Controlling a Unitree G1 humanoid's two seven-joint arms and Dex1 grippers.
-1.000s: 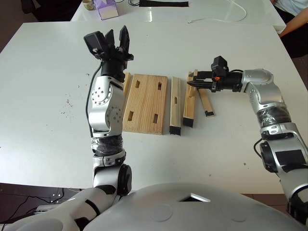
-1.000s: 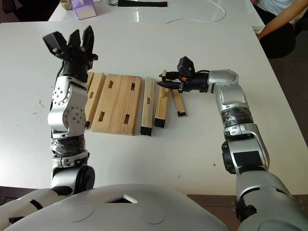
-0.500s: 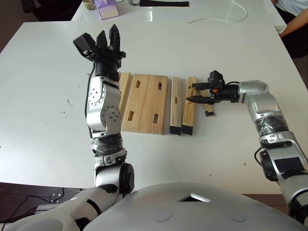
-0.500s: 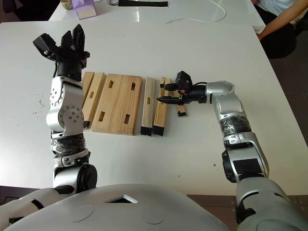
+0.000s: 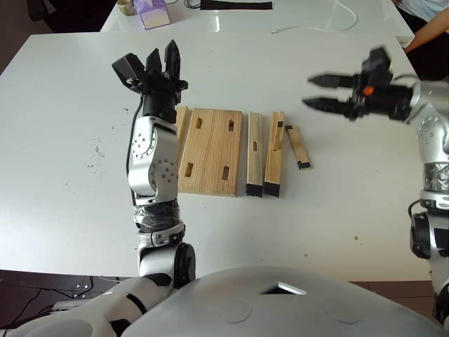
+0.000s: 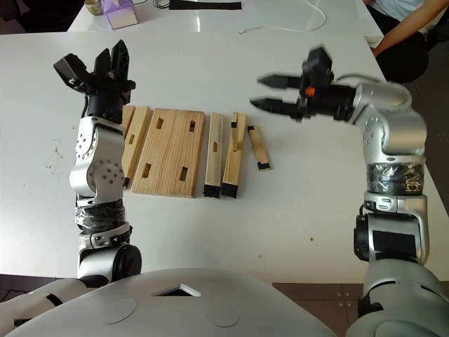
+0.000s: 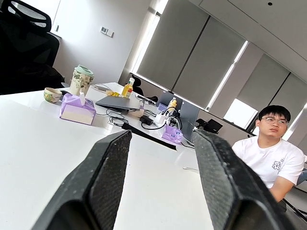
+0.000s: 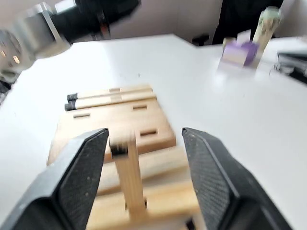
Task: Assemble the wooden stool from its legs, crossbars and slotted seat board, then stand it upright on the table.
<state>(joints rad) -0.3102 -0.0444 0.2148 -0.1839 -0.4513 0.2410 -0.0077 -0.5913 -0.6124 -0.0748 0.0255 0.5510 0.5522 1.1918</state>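
The slotted seat board (image 5: 210, 151) lies flat mid-table. Left of it lie legs (image 6: 137, 140), partly hidden by my left arm. Two more legs (image 5: 254, 154) (image 5: 273, 156) lie side by side on its right, with a short piece (image 5: 279, 135) standing upright in the outer one. A loose crossbar (image 5: 300, 147) lies beside them. My left gripper (image 5: 161, 55) is raised above the board's far left corner, open and empty, fingers (image 7: 108, 177) pointing forward. Open and empty too, my right gripper (image 5: 309, 92) hangs above the table right of the crossbar, looking down on the board (image 8: 115, 129).
A purple tissue box (image 5: 154, 12), a cup (image 5: 126, 7), a black flat item (image 5: 235, 5) and a white cable (image 5: 316, 27) sit on the far table. A person's arm (image 5: 424, 38) shows at the far right edge. The table (image 5: 63, 140) is bare left of the parts.
My right gripper has lifted off the crossbars, swung up and to the right, and opened wide; the crossbar stays on the table. The left arm shifted only slightly.
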